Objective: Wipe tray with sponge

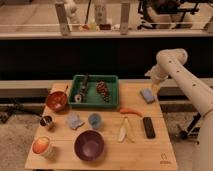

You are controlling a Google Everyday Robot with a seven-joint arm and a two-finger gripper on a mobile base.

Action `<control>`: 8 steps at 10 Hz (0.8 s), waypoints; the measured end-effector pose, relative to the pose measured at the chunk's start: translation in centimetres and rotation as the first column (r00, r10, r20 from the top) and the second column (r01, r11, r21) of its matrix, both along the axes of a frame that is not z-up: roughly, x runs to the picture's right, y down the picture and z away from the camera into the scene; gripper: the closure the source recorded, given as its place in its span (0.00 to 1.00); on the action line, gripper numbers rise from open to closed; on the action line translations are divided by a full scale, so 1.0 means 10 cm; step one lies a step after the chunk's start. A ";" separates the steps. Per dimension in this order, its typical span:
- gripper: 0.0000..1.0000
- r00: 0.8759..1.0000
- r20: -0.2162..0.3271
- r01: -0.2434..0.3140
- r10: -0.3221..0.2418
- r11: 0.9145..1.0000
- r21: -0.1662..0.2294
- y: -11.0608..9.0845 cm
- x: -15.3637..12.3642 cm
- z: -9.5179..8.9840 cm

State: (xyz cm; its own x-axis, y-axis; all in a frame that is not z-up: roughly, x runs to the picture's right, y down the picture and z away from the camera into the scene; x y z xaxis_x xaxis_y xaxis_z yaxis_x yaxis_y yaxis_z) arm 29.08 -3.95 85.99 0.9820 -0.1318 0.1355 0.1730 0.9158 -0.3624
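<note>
The sponge (147, 95) lies on the far right of the wooden table (160, 150), just right of the dark green tray (116, 91), which holds a brown cluster (102, 91). The gripper (153, 85) hangs well above the sponge, jaws spread wide, holding nothing. Nearer lie an orange pepper (129, 111), a black slab (148, 127) and a purple bowl (89, 145).

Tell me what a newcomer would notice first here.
The white robot arm reaching in from the right, its open gripper hovering well above the small blue-grey rectangular sponge at the wooden table's right edge. Next, the dark green rectangular plastic tray at the table's back, holding a few items, and the round purple bowl near the front.
</note>
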 end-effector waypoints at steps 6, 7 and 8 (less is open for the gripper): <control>0.20 1.000 0.015 -0.008 0.008 1.000 0.001 0.01 0.06 0.18; 0.20 1.000 0.016 -0.007 0.007 1.000 0.000 0.02 0.07 0.21; 0.20 1.000 0.021 -0.007 0.007 1.000 -0.001 0.02 0.06 0.24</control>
